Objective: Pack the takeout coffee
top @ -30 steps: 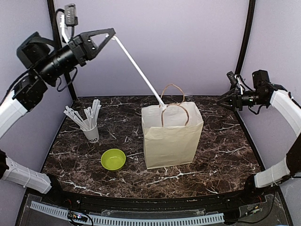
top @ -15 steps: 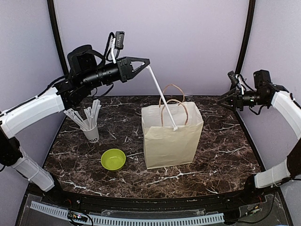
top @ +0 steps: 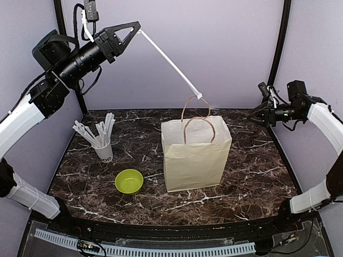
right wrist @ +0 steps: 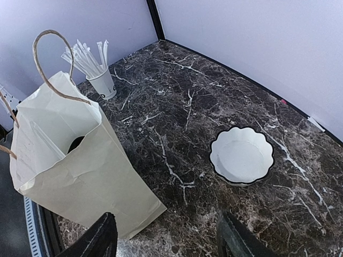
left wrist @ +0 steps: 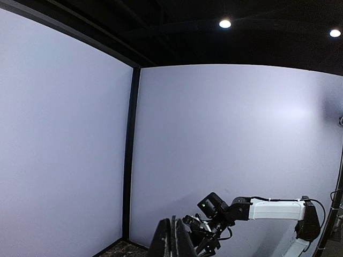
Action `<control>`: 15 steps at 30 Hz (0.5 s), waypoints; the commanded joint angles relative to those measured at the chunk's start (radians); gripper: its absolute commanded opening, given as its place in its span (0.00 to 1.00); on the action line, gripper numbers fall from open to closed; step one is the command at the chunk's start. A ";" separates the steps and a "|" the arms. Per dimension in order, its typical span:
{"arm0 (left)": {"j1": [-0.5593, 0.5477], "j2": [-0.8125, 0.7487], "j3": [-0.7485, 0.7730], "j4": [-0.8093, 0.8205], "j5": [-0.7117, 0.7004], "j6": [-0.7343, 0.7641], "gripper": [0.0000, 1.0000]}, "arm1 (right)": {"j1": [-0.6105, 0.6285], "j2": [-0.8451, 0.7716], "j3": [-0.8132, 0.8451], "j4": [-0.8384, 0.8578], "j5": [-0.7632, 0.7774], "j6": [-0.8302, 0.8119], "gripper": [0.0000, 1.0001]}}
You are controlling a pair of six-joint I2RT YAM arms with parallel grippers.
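The left gripper (top: 138, 24) is high above the table (top: 257, 176), toward 10 o'clock. Its fingers are pressed together on the end of a long white straw (top: 169, 61). The straw slopes down toward the centre, and its free end hangs just above the handles of the paper bag (top: 195, 160). The bag stands upright and open near the middle of the table.

The right wrist view shows a dark rounded patch (right wrist: 76, 143) inside the bag's mouth. I cannot tell whether it is the lid of a coffee cup.

The right gripper (top: 253, 115) hovers at 2 o'clock with its fingers apart, holding nothing. A cup of straws (top: 104, 151) stands at 9 o'clock and a lime-green bowl (top: 129, 181) at 7 o'clock. A white scalloped dish (right wrist: 241, 155) lies apart from the bag.
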 commanded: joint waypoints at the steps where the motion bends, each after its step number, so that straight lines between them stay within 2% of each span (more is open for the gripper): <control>1: -0.001 0.089 0.038 0.004 -0.040 0.048 0.00 | -0.002 0.004 0.024 0.004 -0.012 -0.009 0.64; 6: -0.002 0.167 0.031 0.043 0.000 -0.026 0.00 | -0.002 -0.022 0.001 0.021 0.001 -0.005 0.64; 15: -0.026 0.280 -0.067 0.173 0.051 -0.189 0.00 | -0.002 -0.022 -0.013 0.032 0.007 -0.006 0.64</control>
